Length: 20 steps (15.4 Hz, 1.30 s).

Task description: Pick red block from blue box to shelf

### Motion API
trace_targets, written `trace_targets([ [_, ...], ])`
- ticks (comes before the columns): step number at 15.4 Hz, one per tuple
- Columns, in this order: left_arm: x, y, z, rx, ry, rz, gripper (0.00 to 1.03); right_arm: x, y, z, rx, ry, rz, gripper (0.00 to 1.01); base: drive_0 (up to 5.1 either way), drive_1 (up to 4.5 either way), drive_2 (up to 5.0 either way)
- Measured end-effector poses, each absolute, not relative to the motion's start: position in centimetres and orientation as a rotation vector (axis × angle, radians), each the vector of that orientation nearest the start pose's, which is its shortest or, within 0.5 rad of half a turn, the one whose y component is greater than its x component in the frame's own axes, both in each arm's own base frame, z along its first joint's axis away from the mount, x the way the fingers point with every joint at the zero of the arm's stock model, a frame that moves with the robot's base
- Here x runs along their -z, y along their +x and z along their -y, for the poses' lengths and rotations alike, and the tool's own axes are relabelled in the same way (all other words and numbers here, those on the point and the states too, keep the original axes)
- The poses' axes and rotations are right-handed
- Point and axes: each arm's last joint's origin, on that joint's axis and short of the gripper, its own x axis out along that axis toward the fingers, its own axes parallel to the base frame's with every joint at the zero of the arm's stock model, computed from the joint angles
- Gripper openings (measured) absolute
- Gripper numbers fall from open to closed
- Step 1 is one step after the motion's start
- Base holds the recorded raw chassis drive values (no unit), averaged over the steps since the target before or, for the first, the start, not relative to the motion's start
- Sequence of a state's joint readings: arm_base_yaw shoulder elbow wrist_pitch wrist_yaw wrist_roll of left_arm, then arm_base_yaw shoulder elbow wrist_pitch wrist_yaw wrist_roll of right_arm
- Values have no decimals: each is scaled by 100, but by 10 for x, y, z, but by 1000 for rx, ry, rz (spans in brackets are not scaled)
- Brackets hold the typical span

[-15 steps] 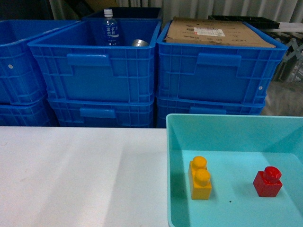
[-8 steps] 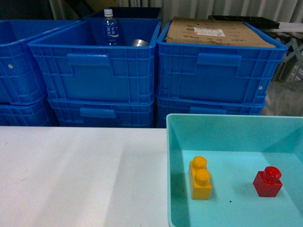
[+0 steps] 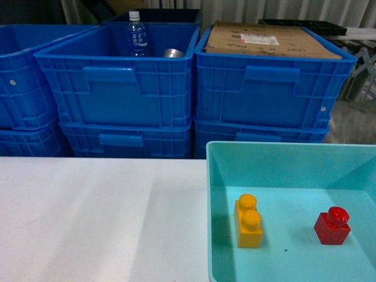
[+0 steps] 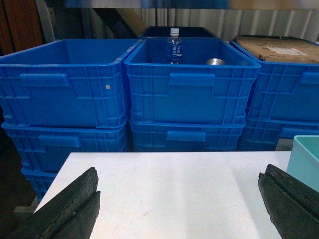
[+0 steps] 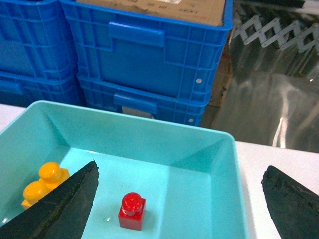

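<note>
**Red block not yet lifted; everything is left to do**

From the head view, the red block (image 3: 332, 226) sits upright on the floor of the blue box (image 3: 247, 155), stud up, toward the box's right side. A yellow-orange brick (image 3: 248, 221) lies left of it in the same box, well apart from it. The blue box rests on the white tabletop (image 3: 100, 217) at its right end. Behind the box stand stacked dark blue crates (image 3: 135, 100); the one left of centre holds a water bottle (image 3: 136, 35) and a metal can (image 3: 173, 53), and the one directly behind the box is covered by a sheet of cardboard (image 3: 267, 40). No arm shows here and no shelf is in sight, so I judge the task at its very start: grasp, lift and carry all remain.

From the left wrist view, the left fingers (image 4: 182, 201) are spread wide and hold nothing, hanging over bare tabletop to the left of the blue box, whose corner just shows at the right edge.

From the right wrist view, the right fingers (image 5: 179, 201) are likewise spread wide and empty, poised above the blue box. The red block lies between them, nearer the left one, untouched. The yellow-orange brick lies to its left, partly hidden behind that finger.
</note>
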State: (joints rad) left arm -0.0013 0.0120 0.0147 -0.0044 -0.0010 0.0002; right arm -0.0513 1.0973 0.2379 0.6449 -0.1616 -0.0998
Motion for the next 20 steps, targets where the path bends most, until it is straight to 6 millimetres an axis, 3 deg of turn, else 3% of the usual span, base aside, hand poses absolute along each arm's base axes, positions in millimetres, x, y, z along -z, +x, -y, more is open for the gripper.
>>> trace_targets([
  [4,-167,98,0,0,0,-2,98,-164,239,1,-201,-71,-326,98,0,0,0],
  [7,-167,98,0,0,0,-1,98,-148,267,-16,-245,-130,-402,98,0,0,0],
  [11,-167,98,0,0,0,-1,98,-129,271,-42,-296,-176,-440,98,0,0,0],
  [12,-167,98,0,1,0,-1,98,-115,271,-45,-297,-173,-472,98,0,0,0],
  [17,-167,98,0,0,0,-1,98,-66,275,-41,-274,-149,-610,98,0,0,0],
  [20,-167,98,0,0,0,-1,98,-72,292,-37,-265,-140,-580,98,0,0,0],
])
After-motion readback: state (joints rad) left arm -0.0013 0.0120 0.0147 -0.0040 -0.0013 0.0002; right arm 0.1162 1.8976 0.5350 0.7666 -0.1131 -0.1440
